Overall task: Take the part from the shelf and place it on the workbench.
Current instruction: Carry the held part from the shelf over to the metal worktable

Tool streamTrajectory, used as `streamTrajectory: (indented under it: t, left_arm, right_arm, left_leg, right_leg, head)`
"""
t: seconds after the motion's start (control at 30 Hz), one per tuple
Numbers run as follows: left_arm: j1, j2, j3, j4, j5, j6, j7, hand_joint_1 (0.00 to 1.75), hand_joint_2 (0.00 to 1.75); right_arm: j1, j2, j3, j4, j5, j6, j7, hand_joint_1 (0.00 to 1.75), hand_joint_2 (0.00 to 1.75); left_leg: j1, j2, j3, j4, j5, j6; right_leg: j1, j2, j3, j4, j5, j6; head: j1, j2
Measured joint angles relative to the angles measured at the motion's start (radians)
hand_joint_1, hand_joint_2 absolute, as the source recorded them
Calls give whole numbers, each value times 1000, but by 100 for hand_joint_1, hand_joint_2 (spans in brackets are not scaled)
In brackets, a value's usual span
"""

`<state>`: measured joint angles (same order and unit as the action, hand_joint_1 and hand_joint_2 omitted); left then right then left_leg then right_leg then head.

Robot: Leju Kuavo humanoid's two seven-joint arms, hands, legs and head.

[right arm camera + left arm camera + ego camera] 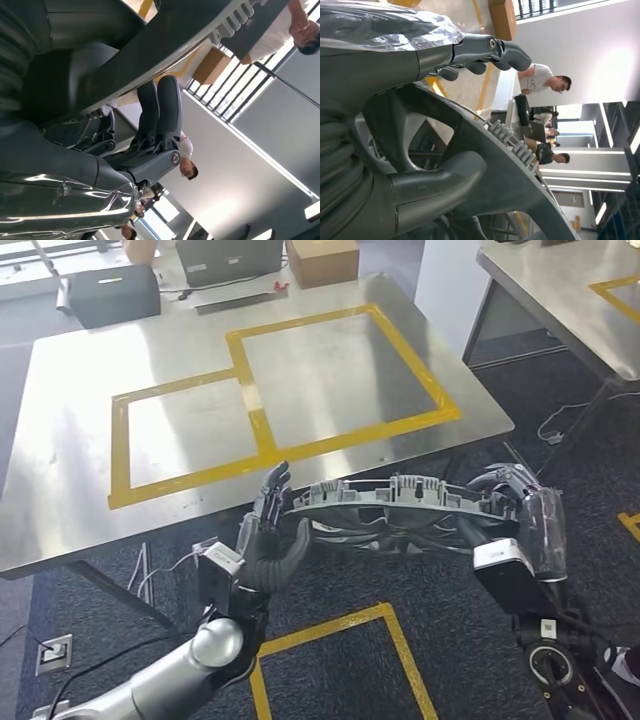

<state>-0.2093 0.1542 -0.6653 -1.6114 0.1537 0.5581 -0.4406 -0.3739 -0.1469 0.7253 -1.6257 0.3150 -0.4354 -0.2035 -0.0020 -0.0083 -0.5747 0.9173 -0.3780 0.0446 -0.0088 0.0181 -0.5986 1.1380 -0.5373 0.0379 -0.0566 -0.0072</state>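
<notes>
A long grey plastic part [392, 498] with ribbed fins along its top hangs level in the air just in front of the steel workbench [68, 420]. My left hand [273, 535] holds its left end, thumb under and fingers over the edge. At the other end my right hand [513, 502] grips the part. In the left wrist view the part [501, 175] runs between my thumb [437, 190] and fingers [490, 50]. In the right wrist view my fingers [162, 115] curl against the part's dark edge [158, 55].
Yellow tape marks two rectangles [256, 400] on the workbench. A black case [113, 292], a laptop [226, 260] and a cardboard box [323, 260] sit along its far edge. A second table [573, 300] stands at the right. People [542, 80] stand beyond the bench.
</notes>
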Motion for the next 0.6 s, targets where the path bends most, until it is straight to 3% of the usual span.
streamTrajectory:
  t: [0.07, 0.1, 0.13, 0.2, 0.27, 0.37, 0.4, 0.47, 0.53, 0.57, 0.6]
  left_arm:
    - [2, -2, 0, 0, 0, -3, 0, 0, 175]
    - [3, -3, 0, 0, 0, -3, 0, 0, 175]
    - [4, -4, 0, 0, 0, -4, 0, 0, 175]
    - [5, -7, 0, 0, -1, -4, -1, 0, 175]
    - [4, -9, 0, 0, -2, -4, -2, 0, 175]
    - [4, -9, 1, -2, -4, -7, -2, 0, 175]
    - [4, -9, 1, -3, -4, -8, -3, 0, 175]
    - [1, -9, 1, -5, -9, -7, -5, 0, 175]
    - [1, -9, 1, -5, -22, 0, -10, 0, 175]
    - [2, -9, 1, -5, -30, 4, -12, 0, 175]
    - [3, -9, 1, -5, -37, 8, -15, 0, 175]
  right_arm:
    - [1, 0, 0, -2, 4, -2, 5, 175, 175]
    - [1, 0, 0, -2, 9, -3, 8, 175, 175]
    - [1, 0, 0, -4, 16, -5, 11, 175, 175]
    - [1, 0, -1, -10, 31, -10, 17, 175, 175]
    - [-3, -1, -2, -17, 40, -12, 23, 175, 175]
    - [-8, -2, -4, -30, 47, -13, 30, 175, 175]
    - [-9, -2, -5, -34, 51, -14, 31, 175, 175]
    - [-13, -2, -7, -44, 59, -14, 36, 175, 175]
    - [-20, -4, -8, -52, 66, -9, 46, 175, 175]
    - [-23, -5, -9, -56, 69, -6, 52, 175, 175]
    - [-27, -6, -9, -59, 72, -1, 57, 175, 175]
  left_leg:
    - [1, 4, 14, 1, -14, -2]
    - [2, 5, 22, 2, -22, -4]
    - [3, 5, 32, 4, -30, -7]
    - [7, 5, 53, 8, -50, -16]
    - [7, 5, 61, 14, -65, -27]
    - [2, 6, 60, 22, -75, -44]
    - [2, 7, 55, 37, -76, -48]
    - [5, 7, 4, 128, -94, -54]
    - [6, 7, -91, 269, -141, -57]
    - [6, 7, -131, 317, -161, -57]
    - [6, 7, -156, 332, -165, -56]
  right_leg:
    - [-7, -7, -69, 98, -28, 12]
    - [-10, -9, -82, 99, -15, 17]
    - [-13, -11, -77, 63, 19, 21]
    - [-17, -16, -34, -69, 112, 23]
    - [-13, -21, -5, -165, 147, 12]
    - [-9, -18, 7, -184, 144, -22]
    - [-11, -16, 12, -188, 143, -28]
    - [-14, -12, 26, -195, 140, -36]
    - [-12, -9, 34, -196, 132, -42]
    - [-10, -7, 39, -197, 126, -44]
    - [-8, -4, 46, -197, 120, -45]
  head:
    - [3, 0]
    - [4, 0]
    - [4, 0]
    - [6, 0]
    - [13, 0]
    - [12, 0]
    - [8, 0]
    - [2, 0]
    - [-7, 0]
    - [-10, 0]
    - [-12, 0]
